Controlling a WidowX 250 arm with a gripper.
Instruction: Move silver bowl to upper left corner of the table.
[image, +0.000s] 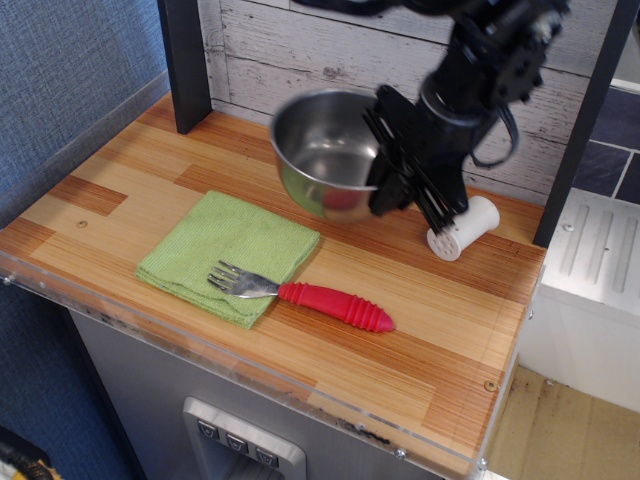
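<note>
The silver bowl (322, 150) is shiny, round and deep, and it hangs tilted above the back middle of the striped wooden table (120, 175), its outline blurred. My black gripper (387, 188) is shut on the bowl's right rim, one finger inside and one outside the wall. The bowl touches neither the table nor the cloth. The table's upper left corner lies in front of a black post (186, 62).
A folded green cloth (228, 252) lies front left with a fork with a red handle (335, 303) partly on it. A small white perforated cylinder (461, 228) lies to the right of the gripper. A white plank wall (300, 45) runs behind.
</note>
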